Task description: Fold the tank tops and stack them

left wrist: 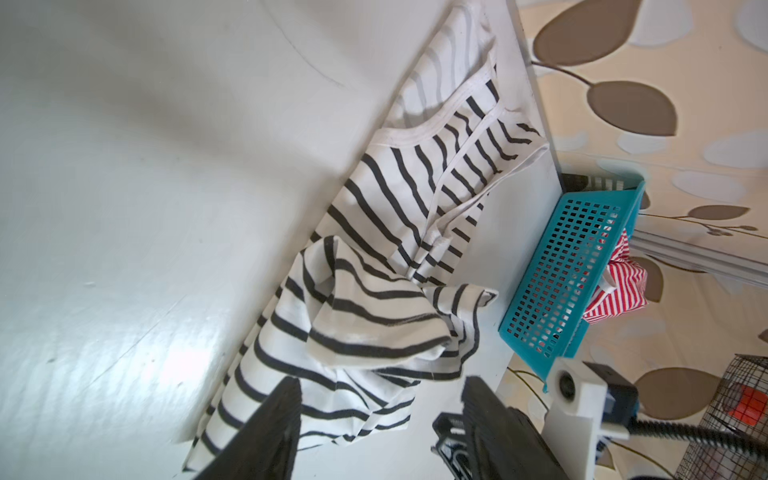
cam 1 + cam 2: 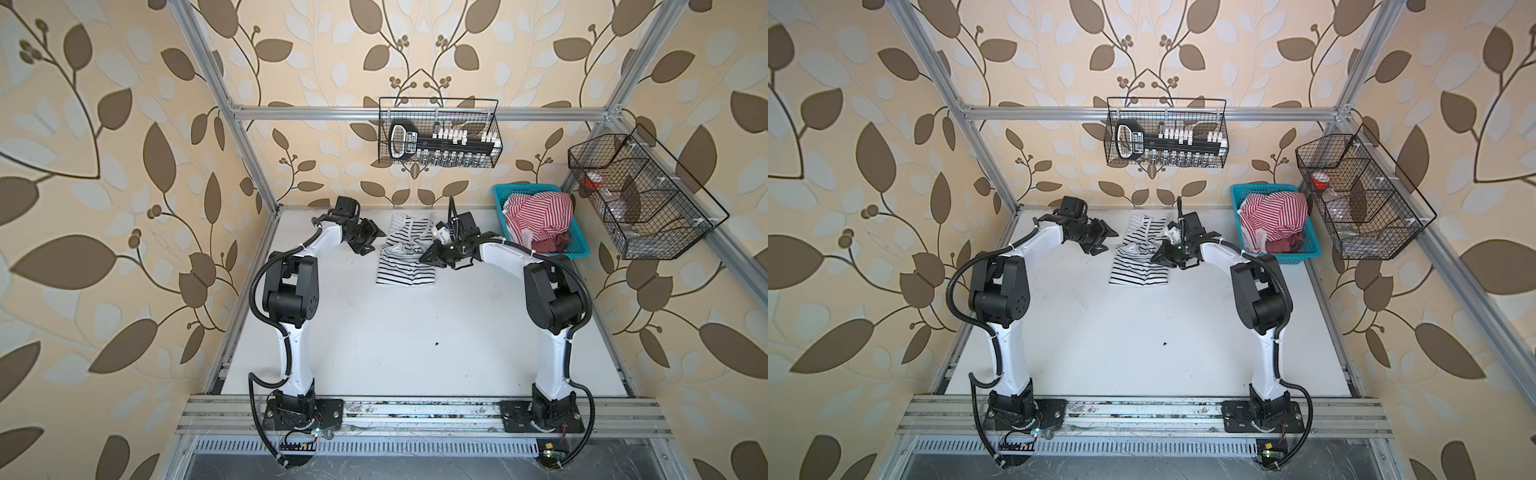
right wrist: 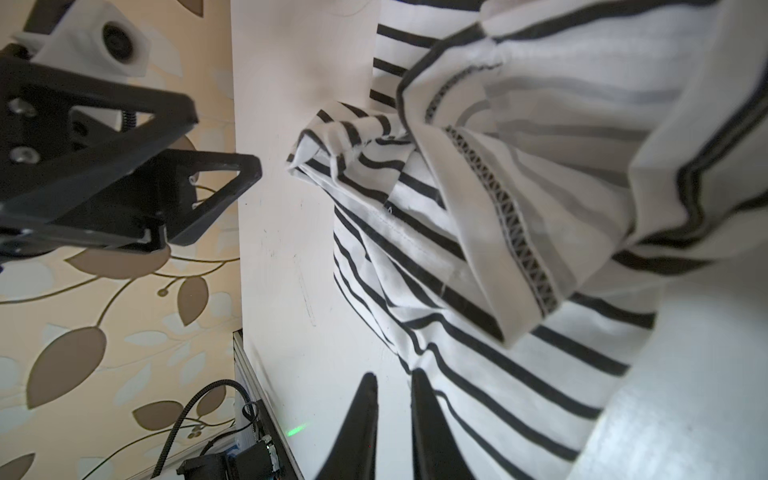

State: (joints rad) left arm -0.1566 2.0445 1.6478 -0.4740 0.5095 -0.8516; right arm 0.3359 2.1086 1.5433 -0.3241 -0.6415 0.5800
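Black-striped tank top [image 2: 401, 272] between left gripper [image 1: 382, 384], spread, empty, and right gripper [image 3: 392, 380], nearly closed, grip unclear.

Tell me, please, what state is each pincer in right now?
Left pincer: open, empty.
Right pincer: nearly closed at the black-striped top; grip cannot be told.

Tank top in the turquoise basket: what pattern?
Thin red stripes on white; the tank top shows best in a top view.
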